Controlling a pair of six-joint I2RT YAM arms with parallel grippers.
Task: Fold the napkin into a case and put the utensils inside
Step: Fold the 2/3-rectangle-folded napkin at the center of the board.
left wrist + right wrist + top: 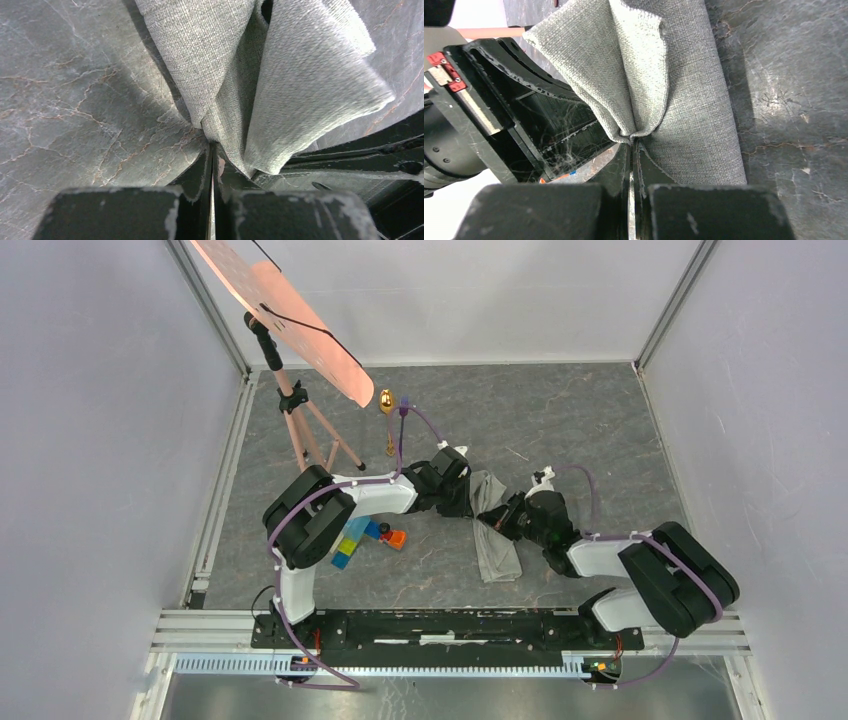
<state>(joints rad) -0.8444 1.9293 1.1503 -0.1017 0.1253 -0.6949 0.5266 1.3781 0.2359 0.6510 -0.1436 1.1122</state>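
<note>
The grey-green napkin (493, 530) lies as a narrow folded strip at the table's middle, between both arms. My left gripper (470, 502) is shut on a pinched fold of its left edge; the cloth (235, 75) bunches up from the tips (212, 146). My right gripper (500, 522) is shut on a fold of the same napkin (649, 75) from the right, tips (633, 142) close to the left gripper's body. The gold spoon (387, 410) and the purple fork (402, 430) lie side by side at the back, behind the left arm.
Colourful toy blocks (365, 538) lie under the left forearm. A tripod (300, 420) holding a tilted orange board (290, 310) stands at the back left. White walls close in the grey marbled table (580, 420) on three sides.
</note>
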